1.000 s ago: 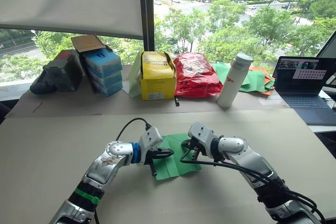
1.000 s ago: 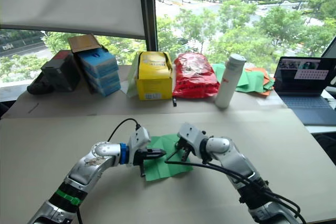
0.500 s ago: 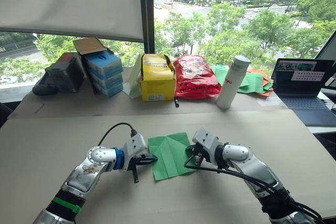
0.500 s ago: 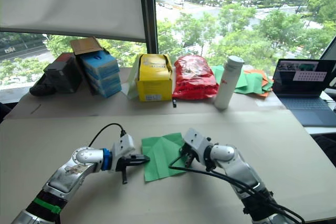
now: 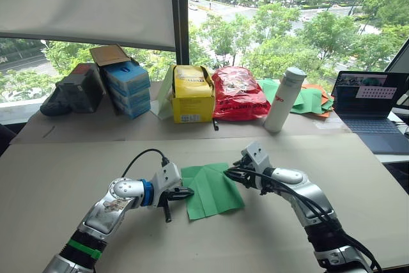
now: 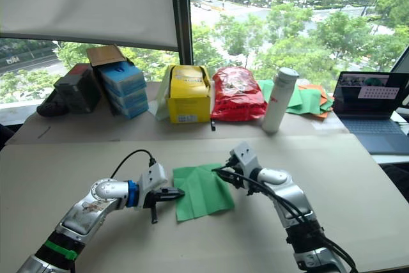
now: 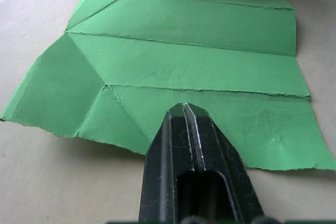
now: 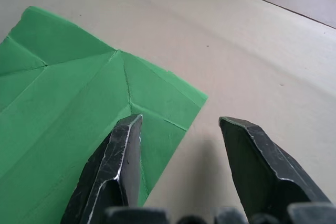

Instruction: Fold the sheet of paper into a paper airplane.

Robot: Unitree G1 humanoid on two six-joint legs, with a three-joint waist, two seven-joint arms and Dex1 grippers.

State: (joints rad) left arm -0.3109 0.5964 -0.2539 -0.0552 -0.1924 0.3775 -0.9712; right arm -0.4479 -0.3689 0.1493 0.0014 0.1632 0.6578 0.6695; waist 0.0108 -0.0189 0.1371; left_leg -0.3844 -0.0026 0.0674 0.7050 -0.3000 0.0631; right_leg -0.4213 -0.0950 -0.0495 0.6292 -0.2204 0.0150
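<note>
Left wrist view shows the sheet of paper point(image 7: 184, 61) creased but lying opened flat mid-surface point(image 5: 64, 177); folding remains. Left pincer point(image 5: 186, 192), closed and empty, sits at its nine o'clock edge; right pincer point(image 5: 231, 172) gapes over the two o'clock corner.

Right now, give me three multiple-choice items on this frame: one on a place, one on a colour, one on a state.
1. Where does the sheet of paper lie?
A. between the two hands
B. on the laptop
C. inside the yellow box

2. What colour is the box beside the red bag?
A. white
B. yellow
C. purple

3. How are the hands set?
A. both open
B. left hand shut, right hand open
C. both shut

Key: A, it lies flat on the table between them; B, plainly yellow; B, left fingers meet, right fingers stand apart.
</note>
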